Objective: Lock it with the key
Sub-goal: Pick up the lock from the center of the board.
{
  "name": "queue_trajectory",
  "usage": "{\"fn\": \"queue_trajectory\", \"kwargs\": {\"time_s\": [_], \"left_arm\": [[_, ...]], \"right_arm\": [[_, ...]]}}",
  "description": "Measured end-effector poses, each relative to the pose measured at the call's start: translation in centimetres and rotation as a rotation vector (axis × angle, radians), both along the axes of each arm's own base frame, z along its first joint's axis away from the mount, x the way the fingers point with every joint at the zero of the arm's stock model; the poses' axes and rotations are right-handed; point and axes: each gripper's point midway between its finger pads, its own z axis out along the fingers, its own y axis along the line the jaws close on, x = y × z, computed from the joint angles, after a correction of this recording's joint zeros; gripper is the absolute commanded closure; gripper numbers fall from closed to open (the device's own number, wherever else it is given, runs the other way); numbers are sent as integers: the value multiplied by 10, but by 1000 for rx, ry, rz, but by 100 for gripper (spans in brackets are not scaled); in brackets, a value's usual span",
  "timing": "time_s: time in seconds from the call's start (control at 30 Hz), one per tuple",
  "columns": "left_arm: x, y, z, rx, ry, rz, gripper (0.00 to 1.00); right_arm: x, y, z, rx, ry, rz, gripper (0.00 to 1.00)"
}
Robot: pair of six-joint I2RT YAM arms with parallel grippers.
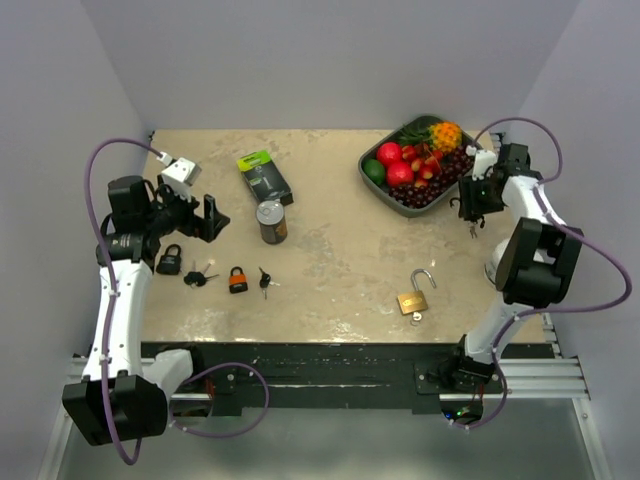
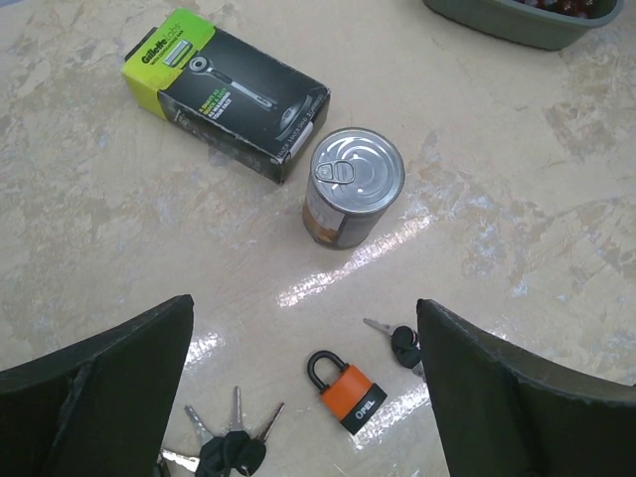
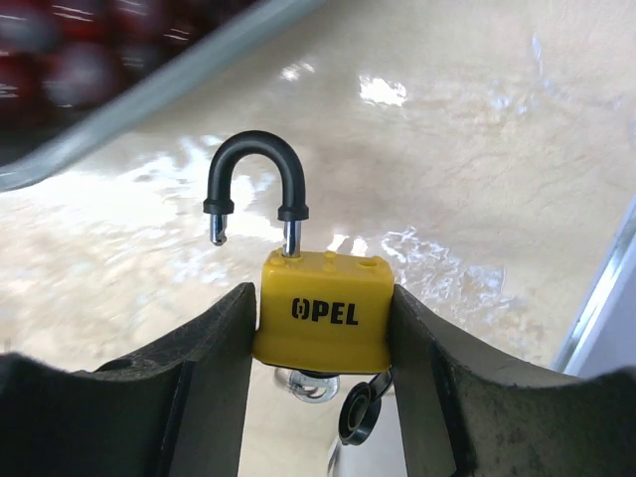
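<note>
Right gripper (image 3: 323, 328) squeezes a yellow padlock (image 3: 323, 288), black loop open. Left gripper (image 2: 303, 328) gapes. Shiny beige table (image 1: 330, 260), pale walls (image 1: 300, 60).

Table (image 1: 340, 260): pale, mottled, stone-look top, glossy with glare patches.

Razor box (image 1: 265, 177): lies flat toward the far edge, left of centre. One end lime green, the rest black. "Gillette" lettering and a razor picture on the upper face.

Tin can (image 1: 271, 222): upright, silver lid with its pull-tab in place. It stands just beside the box's dark end, on the side toward the near edge, with a narrow gap between them.

Grey tray (image 1: 385, 197): far-right corner, set at an angle to the edges. It holds two red apples (image 1: 390, 153), a green lime (image 1: 374, 170), dark cherries (image 1: 440, 180), and a yellow-orange fruit (image 1: 446, 135) at the far end.
</note>
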Motion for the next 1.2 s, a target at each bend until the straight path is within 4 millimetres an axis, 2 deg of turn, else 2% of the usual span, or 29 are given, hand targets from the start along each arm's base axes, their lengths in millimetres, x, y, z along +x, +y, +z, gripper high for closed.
{"fn": "queue_trajectory", "kwargs": {"time_s": [0.13, 0.23, 0.33, 0.4, 0.5, 0.53, 0.67, 0.7, 0.83, 0.97, 1.07, 1.2], "left_arm": [[-2, -3, 5, -6, -19, -15, 8], [-6, -10, 12, -23, -42, -59, 2], [-14, -21, 22, -39, -76, -136, 1], [-18, -28, 27, -49, -85, -192, 1], [-22, -40, 35, -93, -72, -280, 1], [-23, -45, 34, -111, -57, -306, 2], [-32, -71, 22, -176, 27, -415, 4], [-38, -84, 20, -196, 45, -455, 5], [-59, -127, 17, -282, 93, -585, 7], [-79, -162, 13, -332, 155, -688, 11], [-89, -182, 13, -363, 185, -749, 14], [-103, -198, 3, -414, 248, -783, 16]], "right_arm": [[-7, 17, 38, 46, -65, 71, 100], [-21, 39, 52, 115, -66, 153, 100], [-33, 70, 60, 172, -48, 243, 100], [-40, 101, 69, 193, -53, 328, 100], [-53, 160, 91, 225, -96, 487, 100], [-59, 185, 104, 241, -126, 555, 100], [-91, 256, 141, 314, -208, 755, 100], [-100, 271, 149, 334, -225, 798, 100], [-128, 309, 163, 388, -238, 914, 100], [-153, 334, 163, 407, -226, 1007, 100], [-170, 347, 164, 408, -222, 1070, 100], [-190, 357, 169, 395, -245, 1150, 100]]}}
